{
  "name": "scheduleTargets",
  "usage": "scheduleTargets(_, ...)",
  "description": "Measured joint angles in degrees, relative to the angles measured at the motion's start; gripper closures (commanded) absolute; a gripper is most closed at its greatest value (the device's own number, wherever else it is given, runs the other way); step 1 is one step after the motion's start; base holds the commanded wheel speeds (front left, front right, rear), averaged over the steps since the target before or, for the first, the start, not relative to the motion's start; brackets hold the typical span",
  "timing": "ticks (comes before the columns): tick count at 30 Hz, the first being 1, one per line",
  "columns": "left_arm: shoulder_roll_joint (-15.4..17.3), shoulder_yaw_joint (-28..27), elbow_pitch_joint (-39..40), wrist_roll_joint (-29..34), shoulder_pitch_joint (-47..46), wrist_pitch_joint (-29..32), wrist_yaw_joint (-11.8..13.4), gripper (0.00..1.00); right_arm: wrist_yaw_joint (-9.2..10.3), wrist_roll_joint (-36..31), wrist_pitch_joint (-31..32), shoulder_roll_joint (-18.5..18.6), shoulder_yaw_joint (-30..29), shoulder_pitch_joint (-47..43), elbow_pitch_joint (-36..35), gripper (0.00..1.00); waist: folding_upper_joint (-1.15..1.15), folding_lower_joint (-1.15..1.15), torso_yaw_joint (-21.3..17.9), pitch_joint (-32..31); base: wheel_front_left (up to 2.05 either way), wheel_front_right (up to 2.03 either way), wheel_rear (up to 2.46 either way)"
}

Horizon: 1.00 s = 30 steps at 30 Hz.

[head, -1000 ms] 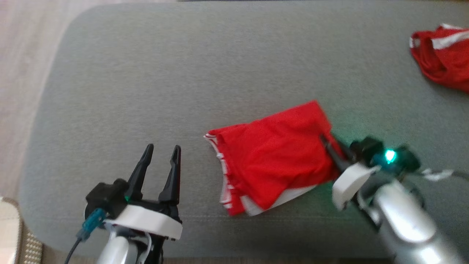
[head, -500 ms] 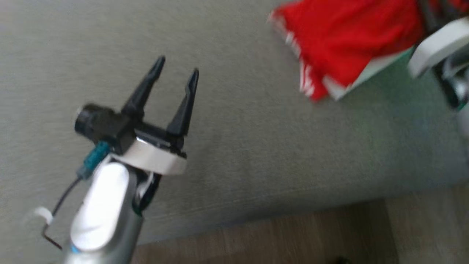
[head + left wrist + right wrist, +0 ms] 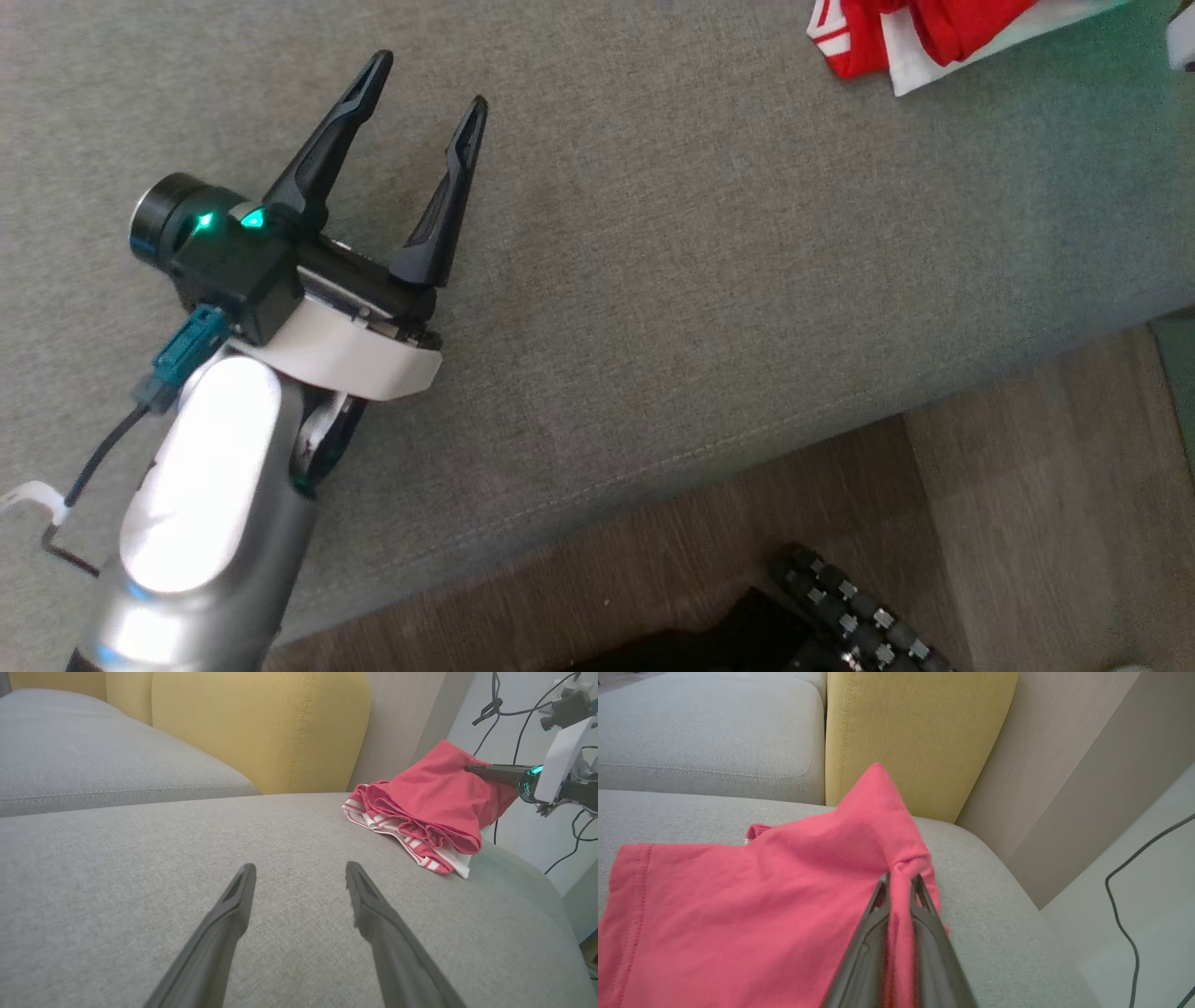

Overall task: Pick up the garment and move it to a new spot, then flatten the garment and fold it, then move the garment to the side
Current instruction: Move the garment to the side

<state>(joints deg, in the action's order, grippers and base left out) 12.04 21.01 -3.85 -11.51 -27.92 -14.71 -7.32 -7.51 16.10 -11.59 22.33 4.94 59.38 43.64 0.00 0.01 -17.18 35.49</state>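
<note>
The garment (image 3: 430,807) is red cloth with white striped trim, folded on the grey sofa seat (image 3: 140,858). In the head view only its front corner (image 3: 920,28) shows, at the top right. My right gripper (image 3: 899,882) is shut on a pinch of the garment's right edge, which rises in a peak off the seat. From the left wrist the right gripper (image 3: 472,769) comes in from the right with the cloth bunched at its tip. My left gripper (image 3: 428,82) stands open over bare seat, well to the left of the garment, with nothing between its fingers (image 3: 373,914).
A yellow back cushion (image 3: 261,723) stands behind the seat, with a beige wall to its right. Cables (image 3: 495,714) hang by the wall on the right. The seat's front edge (image 3: 747,439) drops to a wooden floor (image 3: 1046,523). The robot's dark base (image 3: 840,607) shows below.
The head camera has swung down and left, so the garment now sits at the view's top right corner. The left gripper stays open and the right stays shut on the cloth.
</note>
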Motion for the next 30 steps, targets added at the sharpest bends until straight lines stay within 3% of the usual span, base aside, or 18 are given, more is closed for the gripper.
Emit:
scheduleTargets(2,0.24,-0.10,0.10,-0.01,0.01,0.00,0.00,0.00,0.00,-0.09,-0.26,-0.70,-0.79,-0.01,0.26,1.00,0.00,0.00,-0.42,0.79,0.00,0.00,0.00)
scheduleTargets(3,0.30,-0.14,0.23,-0.01,0.01,0.00,0.00,0.00,0.00,-0.51,-0.56,-0.94,-1.07,-0.03,0.29,0.55,0.00,0.00,-0.50,1.00,0.00,0.00,0.00)
scheduleTargets(4,0.27,-0.14,0.34,-0.01,0.01,0.00,0.00,0.00,0.00,-0.79,-0.73,-1.16,-1.48,-0.03,0.27,0.00,0.00,0.00,-0.44,1.03,0.00,0.00,0.00)
scheduleTargets(13,-2.32,-1.82,0.34,-0.76,0.44,0.00,-0.18,0.00,0.00,-5.05,-2.23,-2.72,-4.38,-0.69,-4.02,0.00,0.00,0.00,1.51,-2.45,0.00,0.00,0.00)
scheduleTargets(23,-7.76,-4.65,0.26,-1.78,6.49,0.00,-0.18,0.00,0.00,-3.88,-0.93,-6.81,4.23,-10.73,-13.15,0.00,0.00,-0.01,7.10,-11.32,0.00,0.00,0.00)
scheduleTargets(30,-9.04,-8.22,0.32,-2.32,12.37,-0.01,-0.18,0.00,0.00,-3.44,-1.11,-8.54,7.94,-20.84,-18.24,0.00,0.00,-0.01,13.68,-17.53,0.00,0.00,0.00)
